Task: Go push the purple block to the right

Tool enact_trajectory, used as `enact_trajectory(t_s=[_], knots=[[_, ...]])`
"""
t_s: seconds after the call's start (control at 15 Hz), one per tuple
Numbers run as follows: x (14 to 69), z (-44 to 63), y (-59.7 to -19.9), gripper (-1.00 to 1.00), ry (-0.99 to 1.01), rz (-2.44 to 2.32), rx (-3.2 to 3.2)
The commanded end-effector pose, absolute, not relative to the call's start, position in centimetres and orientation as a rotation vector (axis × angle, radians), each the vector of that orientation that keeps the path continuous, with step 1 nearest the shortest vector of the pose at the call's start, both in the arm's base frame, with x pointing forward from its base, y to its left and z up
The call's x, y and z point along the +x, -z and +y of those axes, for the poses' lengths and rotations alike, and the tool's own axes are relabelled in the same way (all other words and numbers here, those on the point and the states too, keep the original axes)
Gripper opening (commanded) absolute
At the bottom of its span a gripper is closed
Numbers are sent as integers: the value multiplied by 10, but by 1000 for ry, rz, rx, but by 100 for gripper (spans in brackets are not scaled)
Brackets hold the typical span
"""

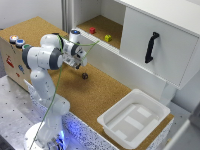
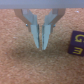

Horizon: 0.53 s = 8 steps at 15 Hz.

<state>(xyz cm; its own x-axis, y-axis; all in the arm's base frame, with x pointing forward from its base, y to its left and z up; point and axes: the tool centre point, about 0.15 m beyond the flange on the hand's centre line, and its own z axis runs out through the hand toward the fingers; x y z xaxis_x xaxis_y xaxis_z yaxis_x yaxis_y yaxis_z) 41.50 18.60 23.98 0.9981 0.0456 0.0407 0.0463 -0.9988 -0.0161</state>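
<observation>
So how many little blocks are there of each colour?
Purple block: 1
Red block: 1
Yellow block: 1
Total: 3

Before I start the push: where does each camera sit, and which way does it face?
Exterior view: off the arm, raised, looking down over the cork table, cabinet and white tray; nearly the whole arm shows.
Wrist view: on the wrist, looking along the shut pincer at the cork; only its fingers show.
Shared: the pincer, the cork, and the purple block.
</observation>
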Motion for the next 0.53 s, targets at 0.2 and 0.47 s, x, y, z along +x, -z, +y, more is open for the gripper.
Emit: enact_trajectory(t_s=[0.2, 0.47], knots=[[423, 132, -217, -100, 36, 60, -3179], [426, 105, -220, -100, 25, 79, -3200]])
